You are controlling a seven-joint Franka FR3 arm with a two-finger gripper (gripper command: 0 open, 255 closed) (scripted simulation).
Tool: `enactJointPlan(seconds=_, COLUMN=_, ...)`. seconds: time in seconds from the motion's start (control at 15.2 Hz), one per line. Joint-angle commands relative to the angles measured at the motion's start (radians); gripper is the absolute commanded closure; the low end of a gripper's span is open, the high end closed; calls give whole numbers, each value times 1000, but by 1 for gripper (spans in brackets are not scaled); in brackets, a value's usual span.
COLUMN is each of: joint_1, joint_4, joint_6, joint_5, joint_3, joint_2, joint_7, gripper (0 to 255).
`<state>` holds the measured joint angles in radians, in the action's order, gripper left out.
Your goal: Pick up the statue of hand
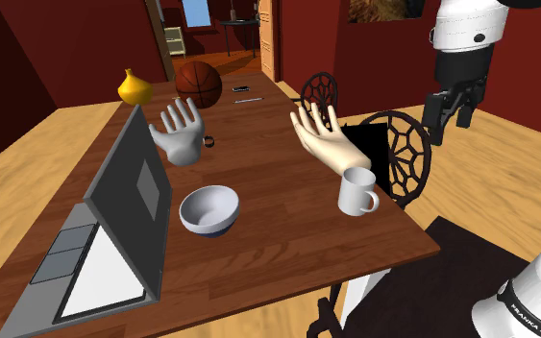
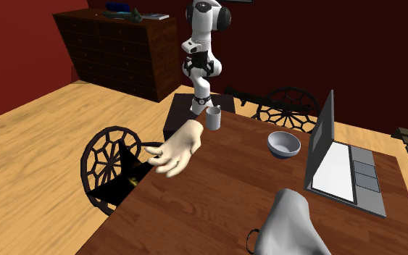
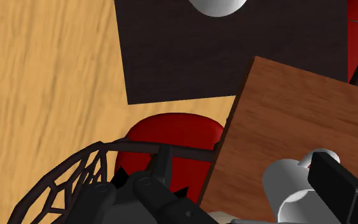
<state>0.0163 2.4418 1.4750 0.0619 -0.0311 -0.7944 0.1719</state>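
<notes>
Far at the shoulder view's left: a grey laptop (image 1: pixel 114 216), open, on the brown table (image 1: pixel 278 226). Behind it, a small yellow gourd (image 1: pixel 135 89). Next, a grey hand (image 1: pixel 181 132), standing up with its fingers spread, near the middle of the table. Just behind that, a brown ball (image 1: pixel 199 84). In front of it, toward the near edge, a white bowl (image 1: pixel 209 209). Further right, a cream hand (image 1: pixel 321 134), tilted, fingers up, close to the table's edge by the chair. Can't tell which of the two hands is the statue meant. Just beside the cream hand's wrist, a white mug (image 1: pixel 357 192). Past the table's edge, a black chair (image 1: pixel 403 144) with a round web back. High over that chair, the black claw (image 1: pixel 454 115), fingers apart, wide, holding nothing, well apart from both hands.
</notes>
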Motion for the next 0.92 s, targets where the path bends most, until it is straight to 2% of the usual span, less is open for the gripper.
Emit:
enactJointPlan(seconds=0.0, joint_1=0, joint_4=0, joint_6=0, joint_5=0, joint_3=0, joint_2=0, joint_7=0, gripper=0)
enactJointPlan(seconds=0.4, joint_1=4, joint_4=-42, joint_6=204, joint_5=0, joint_3=35, joint_2=184, joint_7=-47, gripper=0)
enactJointPlan(seconds=0.86, joint_1=15, joint_4=-151, joint_6=397, joint_5=-21, joint_3=69, joint_2=416, joint_7=-110, gripper=0)
